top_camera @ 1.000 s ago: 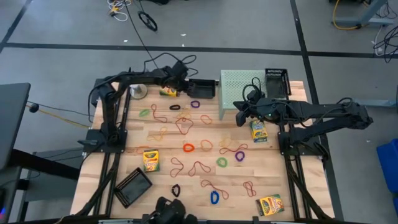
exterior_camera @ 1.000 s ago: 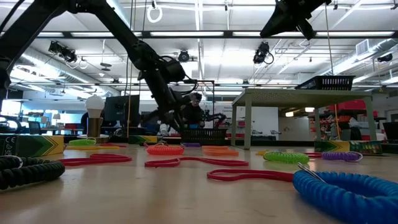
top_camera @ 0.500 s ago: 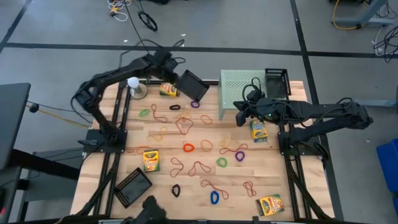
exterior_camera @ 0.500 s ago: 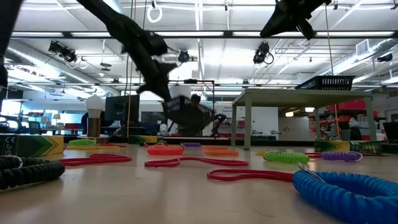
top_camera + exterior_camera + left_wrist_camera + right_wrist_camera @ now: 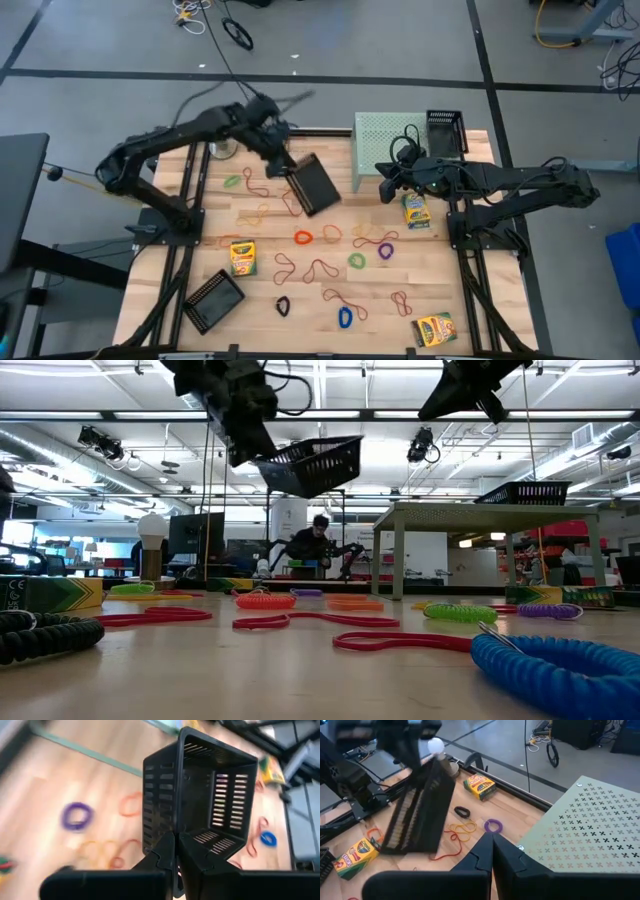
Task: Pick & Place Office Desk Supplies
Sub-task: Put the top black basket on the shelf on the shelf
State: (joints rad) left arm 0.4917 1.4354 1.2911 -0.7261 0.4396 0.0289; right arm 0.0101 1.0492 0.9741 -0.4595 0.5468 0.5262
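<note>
- Desk: wooden top, scattered with supplies. I order the rest by size.
- Pale green shelf: stands at the far edge, with one mesh tray resting on top. Not my concern for now.
- Carried tray: black mesh, held in the air over the middle of the desk, tilted; the low view shows it well clear of the surface. I judge it light and stiff, with an open wall that gives a thin edge to pinch. It may swing or slip if tipped further.
- Left pincer: clamped shut on that tray's rim, one finger inside, one outside. A rim hold suits it.
- Right pincer: closed on nothing, waiting near the shelf, above a crayon box.
- Third tray: lies near the desk's front left corner.
- Crayon boxes: cardboard, light, crushable; I would take them across the narrow sides.
- Rubber bands: thin, floppy loops lying flat; hard to pinch, likely to stretch or snag.
</note>
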